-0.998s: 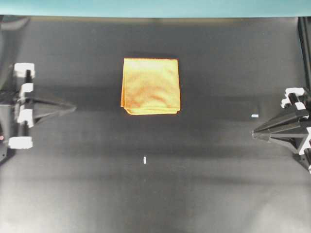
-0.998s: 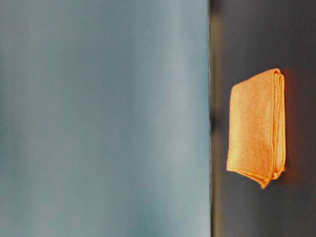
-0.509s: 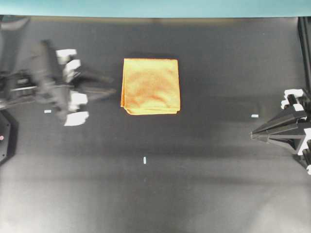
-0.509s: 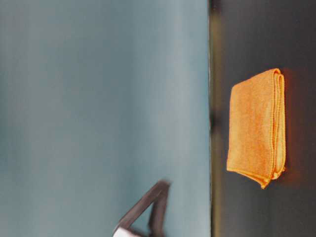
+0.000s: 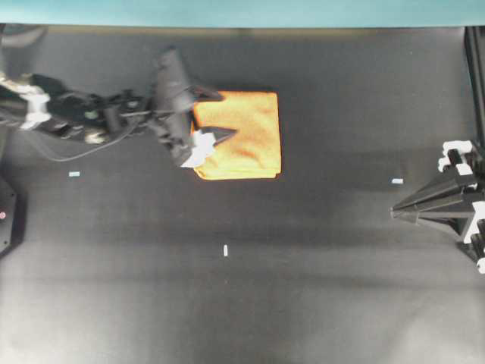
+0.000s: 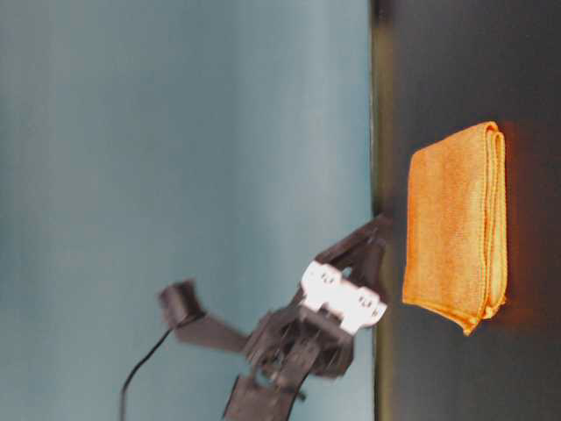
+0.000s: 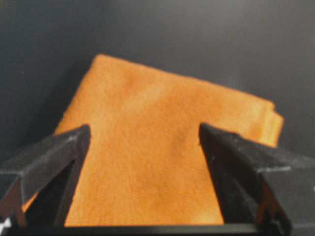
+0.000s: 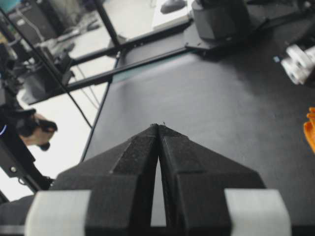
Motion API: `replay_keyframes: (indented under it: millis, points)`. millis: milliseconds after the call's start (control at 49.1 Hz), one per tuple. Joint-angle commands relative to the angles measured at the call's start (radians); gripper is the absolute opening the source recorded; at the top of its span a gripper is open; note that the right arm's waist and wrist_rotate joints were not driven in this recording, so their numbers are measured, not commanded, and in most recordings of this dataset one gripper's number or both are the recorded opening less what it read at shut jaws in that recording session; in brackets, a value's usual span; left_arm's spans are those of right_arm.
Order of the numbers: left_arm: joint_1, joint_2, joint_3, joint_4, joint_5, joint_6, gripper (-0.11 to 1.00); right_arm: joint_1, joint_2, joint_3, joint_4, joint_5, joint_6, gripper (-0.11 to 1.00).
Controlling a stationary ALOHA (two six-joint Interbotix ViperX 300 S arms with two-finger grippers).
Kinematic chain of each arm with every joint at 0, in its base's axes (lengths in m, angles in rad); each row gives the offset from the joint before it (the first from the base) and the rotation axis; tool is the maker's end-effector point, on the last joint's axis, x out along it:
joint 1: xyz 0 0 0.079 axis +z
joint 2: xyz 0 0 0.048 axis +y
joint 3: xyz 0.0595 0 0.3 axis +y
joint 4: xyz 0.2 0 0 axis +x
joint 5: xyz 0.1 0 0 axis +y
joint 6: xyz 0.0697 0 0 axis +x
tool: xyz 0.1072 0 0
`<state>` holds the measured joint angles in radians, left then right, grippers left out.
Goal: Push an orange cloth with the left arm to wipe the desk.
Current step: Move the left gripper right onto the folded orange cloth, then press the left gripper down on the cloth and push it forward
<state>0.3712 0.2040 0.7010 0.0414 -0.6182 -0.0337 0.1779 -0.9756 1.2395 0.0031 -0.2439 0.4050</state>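
Now left gripper (image 5: 220, 114) over orange cloth (image 5: 246, 140)

We look straight down on the whole surface (image 5: 242, 303) from overhead, the teal strip (image 5: 242, 11) running along the top. Our table-level view sits low and close, turned on its side, sharing the orange cloth (image 6: 451, 224) with the overhead. The left wrist camera looks out very near between the spread fingers of the left gripper (image 7: 145, 142) onto the same cloth. The right wrist camera faces along the closed right gripper (image 8: 158, 129) across the surface, the cloth's edge just showing at its right border.
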Motion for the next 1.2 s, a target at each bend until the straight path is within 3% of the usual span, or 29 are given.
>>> replay_keyframes:
  millis: [0, 468, 896, 1181]
  points:
    - [0.006, 0.043, -0.052, 0.003, -0.009, -0.012, 0.85, 0.0, 0.005, -0.005, 0.0, -0.005, 0.0, 0.0]
    - [0.021, 0.187, -0.155, 0.003, 0.107, -0.041, 0.85, 0.0, 0.003, 0.008, 0.0, -0.005, -0.002, 0.0]
    - [-0.003, 0.175, -0.092, 0.003, 0.109, -0.041, 0.85, 0.0, -0.008, 0.011, 0.0, -0.003, -0.002, 0.0]
    - [-0.075, 0.098, 0.035, 0.003, 0.081, -0.04, 0.85, 0.0, -0.028, 0.029, 0.0, -0.003, -0.002, 0.0]
